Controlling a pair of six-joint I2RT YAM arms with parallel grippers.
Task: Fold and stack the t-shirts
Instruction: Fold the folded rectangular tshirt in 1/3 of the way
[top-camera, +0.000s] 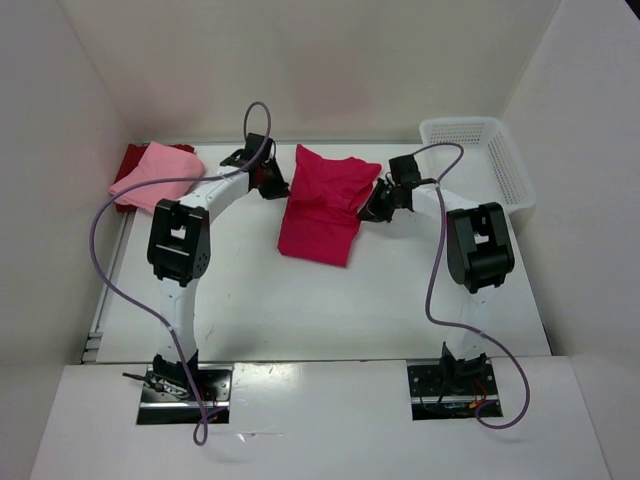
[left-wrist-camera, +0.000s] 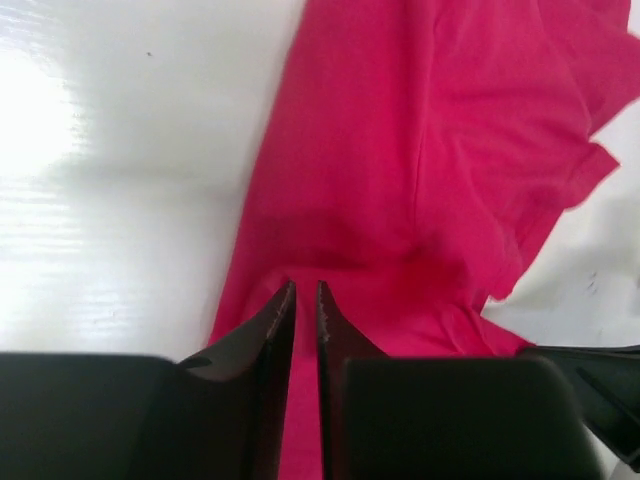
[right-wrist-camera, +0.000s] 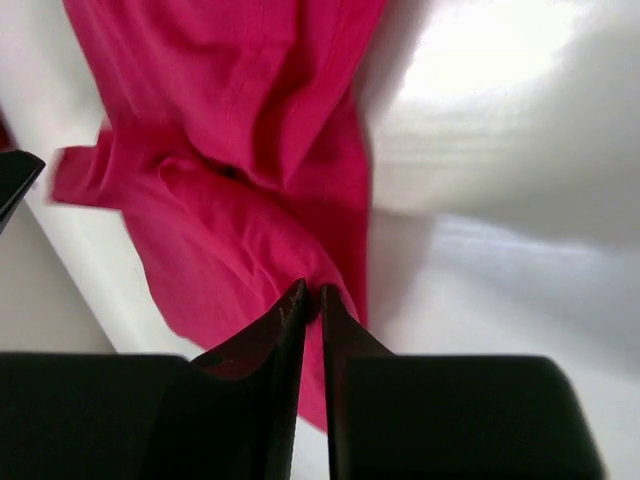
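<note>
Fabric of the bright magenta-pink t-shirt (top-camera: 322, 200) near the white table (top-camera: 300, 300)'s far edge looks light and limp, so corners suit pinching. Left gripper (left-wrist-camera: 306, 290) and right gripper (right-wrist-camera: 312, 292) sit nearly closed at its sides; whether they grip cannot be told.

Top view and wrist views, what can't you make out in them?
- Dark red shirt: top view, mostly hidden under the pink shirt.
- Left claw: left wrist view, jaws nearly touching; grip on the magenta shirt unclear.
- Right claw: right wrist view, same doubt; cloth blurred.
</note>
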